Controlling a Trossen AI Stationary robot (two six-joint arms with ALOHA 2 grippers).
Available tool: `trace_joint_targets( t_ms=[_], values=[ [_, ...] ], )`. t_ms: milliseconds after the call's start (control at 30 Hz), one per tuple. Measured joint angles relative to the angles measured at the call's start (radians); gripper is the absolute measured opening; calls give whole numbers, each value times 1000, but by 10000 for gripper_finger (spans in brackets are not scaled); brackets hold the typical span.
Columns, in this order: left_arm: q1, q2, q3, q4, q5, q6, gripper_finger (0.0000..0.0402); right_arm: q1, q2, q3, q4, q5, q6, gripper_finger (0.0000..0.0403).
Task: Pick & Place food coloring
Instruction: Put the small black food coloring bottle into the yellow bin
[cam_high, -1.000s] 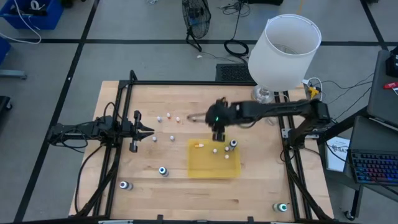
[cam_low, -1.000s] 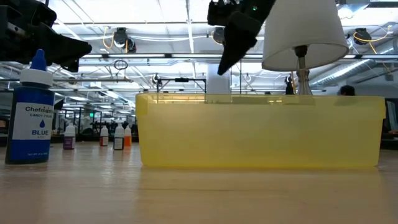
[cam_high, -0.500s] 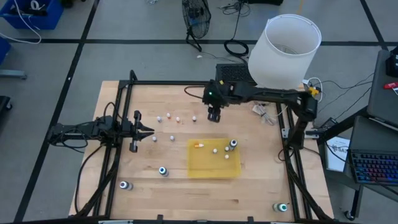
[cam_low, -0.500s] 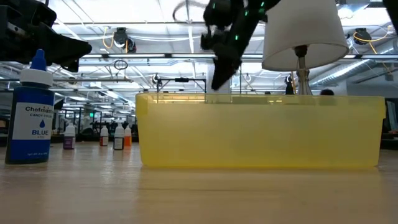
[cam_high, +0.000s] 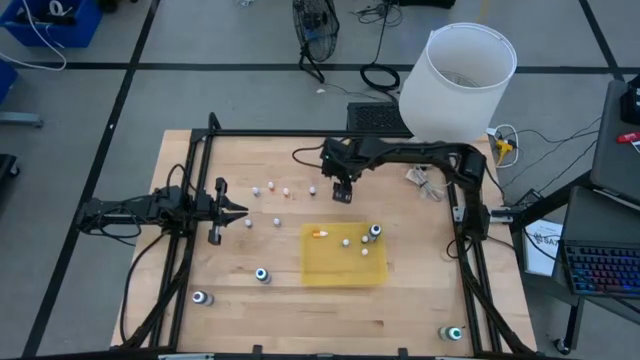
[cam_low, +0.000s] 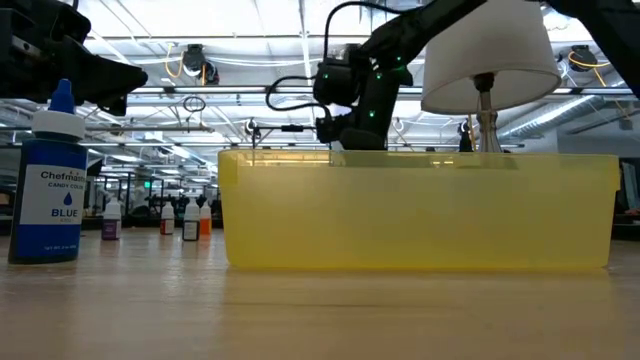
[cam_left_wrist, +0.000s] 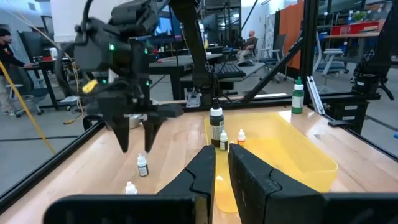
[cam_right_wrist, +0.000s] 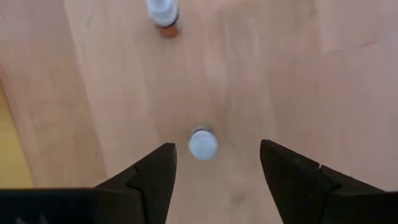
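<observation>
Several tiny food coloring bottles (cam_high: 287, 191) stand on the wood table left of the yellow tray (cam_high: 345, 268). More of them stand or lie in the tray, among them a dark one with a black tip (cam_high: 375, 232). My right gripper (cam_high: 342, 190) hangs open beyond the tray's far edge and points steeply down. In its wrist view a white-capped bottle (cam_right_wrist: 202, 143) stands on the table ahead, between the lines of the two fingers and untouched. My left gripper (cam_high: 235, 210) waits slightly open at the table's left.
Larger dark bottles stand near the front edge (cam_high: 262, 274) (cam_high: 201, 298) (cam_high: 454, 333); one blue bottle (cam_low: 52, 190) fills the low view's left. A white lamp shade (cam_high: 458, 80) stands at the far right. Black frame rails (cam_high: 190, 200) run along the table's sides.
My right gripper has left the space above the tray, going toward the table's far edge and slightly left, then down toward the small bottles, tipping to point more steeply down. The bottles and the tray have stayed put.
</observation>
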Motion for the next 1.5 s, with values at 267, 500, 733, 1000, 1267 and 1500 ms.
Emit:
trace_joint_targets(
  t_ms=[267, 500, 733, 1000, 1267, 1500],
  values=[
    [0, 0, 0, 0, 0, 0, 51, 0, 35, -29, 38, -18, -1, 222],
    [0, 0, 0, -1, 0, 0, 51, 2, 67, -29, 50, -37, -12, 219],
    [0, 0, 0, 0, 0, 0, 51, 2, 81, -29, 54, -53, -16, 215],
    [0, 0, 0, 0, 0, 0, 51, 2, 81, -29, 35, -52, -17, 200],
    [0, 0, 0, 0, 0, 0, 51, 2, 81, -29, 32, -52, -18, 150],
    [0, 0, 0, 0, 0, 0, 51, 2, 81, -29, 37, -52, -18, 131]
  ],
)
